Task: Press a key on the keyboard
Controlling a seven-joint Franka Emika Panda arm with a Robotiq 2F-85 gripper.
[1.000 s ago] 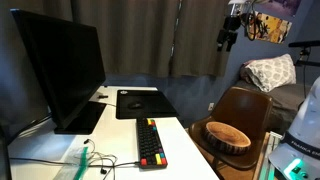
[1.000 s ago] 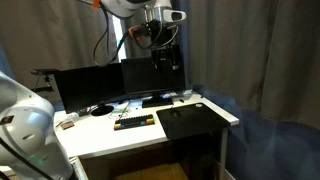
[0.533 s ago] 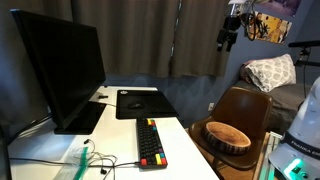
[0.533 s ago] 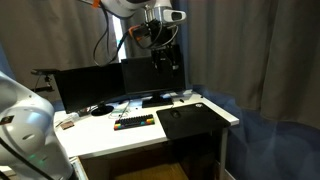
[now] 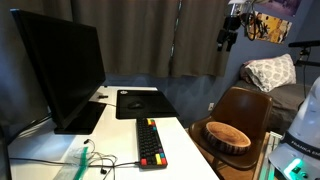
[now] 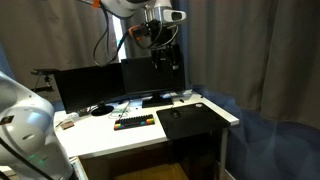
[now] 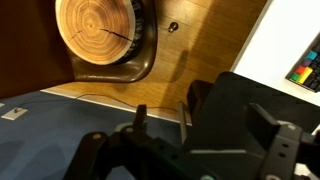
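Note:
The keyboard [image 5: 150, 143] is long, narrow and black with red, yellow and green keys. It lies on the white desk [image 5: 180, 150] in front of the monitor, and shows in both exterior views [image 6: 134, 121]. A corner of it with coloured keys shows at the right edge of the wrist view [image 7: 305, 72]. My gripper [image 5: 227, 40] hangs high in the air, far above and to the side of the desk [image 6: 163, 62]. Its fingers look apart and empty in the wrist view [image 7: 162, 105].
A large black monitor [image 5: 60, 70] stands on the desk, with a square black mat [image 5: 140, 102] beyond the keyboard. A round thing that looks like a log slice sits on a brown chair [image 5: 245, 105] beside the desk, below the gripper. Cables [image 5: 85, 158] lie near the desk's front. Dark curtains hang behind.

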